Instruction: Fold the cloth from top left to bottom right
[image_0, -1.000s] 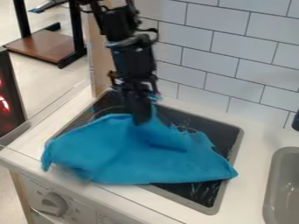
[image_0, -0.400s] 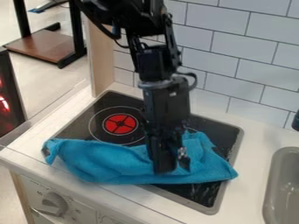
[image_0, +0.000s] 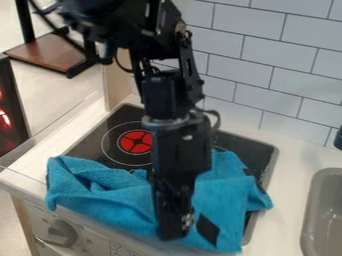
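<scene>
The black gripper (image_0: 175, 231) points down at the front edge of the stove, shut on part of the blue cloth (image_0: 230, 200). The cloth lies bunched across the front of the stovetop on both sides of the gripper. Its left part, wrinkled, rests over the front left corner and the counter edge; its right part spreads to the stove's right rim and hangs forward. A small dark patch shows against the cloth at the gripper's right side. The gripper and arm hide the cloth's middle.
The black stovetop (image_0: 90, 145) with a red burner (image_0: 135, 142) lies behind the cloth. A grey sink (image_0: 327, 215) is at the right, a tiled wall (image_0: 267, 65) behind, and a knob (image_0: 61, 233) on the front panel.
The gripper has come from the back of the stove to its front edge, bringing cloth with it. The burner is now uncovered, and cloth extends further forward at the lower right.
</scene>
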